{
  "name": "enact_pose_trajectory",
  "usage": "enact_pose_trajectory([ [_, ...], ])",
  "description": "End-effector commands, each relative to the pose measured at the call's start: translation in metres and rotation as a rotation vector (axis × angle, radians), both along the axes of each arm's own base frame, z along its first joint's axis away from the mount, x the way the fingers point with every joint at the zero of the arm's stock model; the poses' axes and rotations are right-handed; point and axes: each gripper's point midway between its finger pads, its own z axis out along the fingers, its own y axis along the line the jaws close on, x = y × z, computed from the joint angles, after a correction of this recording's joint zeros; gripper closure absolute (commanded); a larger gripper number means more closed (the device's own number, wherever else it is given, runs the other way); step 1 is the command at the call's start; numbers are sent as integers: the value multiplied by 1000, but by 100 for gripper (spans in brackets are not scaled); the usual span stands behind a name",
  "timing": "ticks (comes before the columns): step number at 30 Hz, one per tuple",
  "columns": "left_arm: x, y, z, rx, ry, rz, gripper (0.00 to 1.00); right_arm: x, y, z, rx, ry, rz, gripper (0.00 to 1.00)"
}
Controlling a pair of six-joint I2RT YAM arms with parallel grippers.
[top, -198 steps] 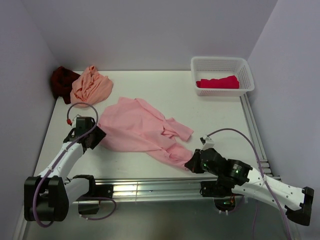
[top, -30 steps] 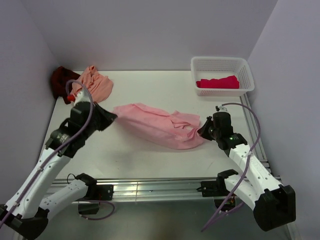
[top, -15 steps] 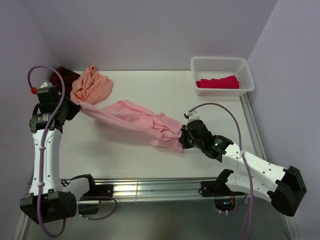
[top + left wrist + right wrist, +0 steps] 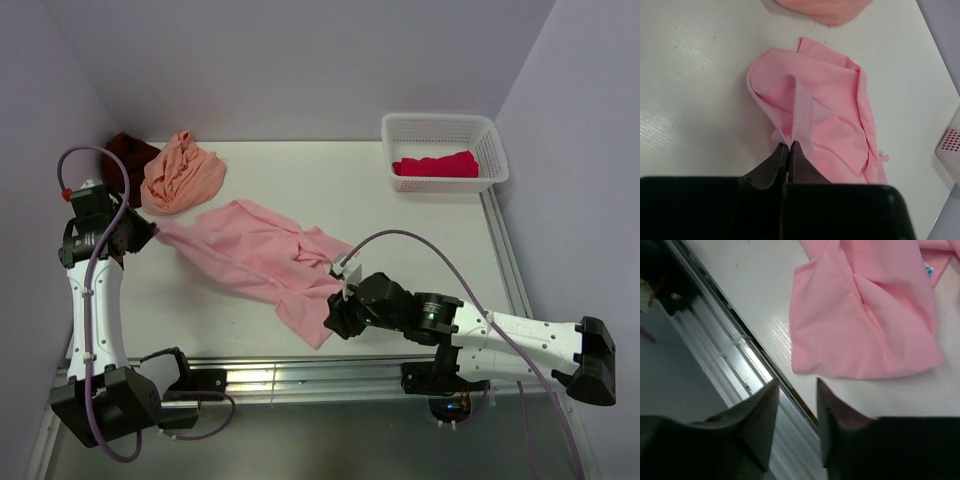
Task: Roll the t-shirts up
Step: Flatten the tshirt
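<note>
Light pink t-shirt (image 4: 262,255) lies loosely spread and wrinkled on the table (image 4: 430,240), left of centre. It runs diagonally from the left edge toward the middle of the near edge. One layer is folded over along its right side, and a small tag shows there in the right wrist view.

The shirt's left end is drawn into a narrow point. Left gripper (image 4: 150,232) sits there near the left edge, jaws pinched together on that bunched cloth. In the left wrist view a ridge of fabric runs straight into the closed fingers (image 4: 782,160).

Right gripper (image 4: 333,322) is at the near edge, just beside the shirt's nearest corner. Its fingers (image 4: 762,415) are apart with nothing between them. They sit over the table, with the cloth corner just beyond the tips. It doesn't touch the fabric.

Peach-orange t-shirt (image 4: 182,172) is bunched in the far left corner, close to the pink one's left end. Dark maroon t-shirt (image 4: 124,150) is crumpled just left of it against the corner, and the two touch.

Bright red t-shirt (image 4: 436,164) lies inside the white lattice basket (image 4: 445,125) at the far right corner, well apart from both grippers.
</note>
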Motion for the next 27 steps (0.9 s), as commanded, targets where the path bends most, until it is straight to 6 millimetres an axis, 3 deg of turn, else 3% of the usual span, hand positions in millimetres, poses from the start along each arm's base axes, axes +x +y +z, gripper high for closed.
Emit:
enact_pose_trajectory([
  [1, 0, 2, 7, 37, -58, -31, 100, 4, 0, 25, 104, -47, -31, 51],
  [3, -3, 3, 3, 43, -54, -31, 100, 9, -6, 30, 144, -28, -121, 40],
  [5, -6, 3, 0, 50, -50, -34, 100, 8, -8, 29, 192, 50, -191, 38],
  [9, -11, 1, -6, 56, -54, -44, 100, -2, -1, 2, 217, 296, -317, 36],
  [10, -14, -1, -6, 60, -66, -49, 100, -12, 3, -17, 204, 411, -351, 36],
  [15, -22, -6, -21, 51, -74, -58, 100, -25, 22, -37, 278, 543, -463, 43],
  [21, -29, -8, -30, 56, -86, -52, 100, -37, 22, -62, 295, 632, -676, 45],
  [27, -29, -8, -30, 57, -103, -52, 100, -32, 16, -77, 229, 670, -919, 47],
])
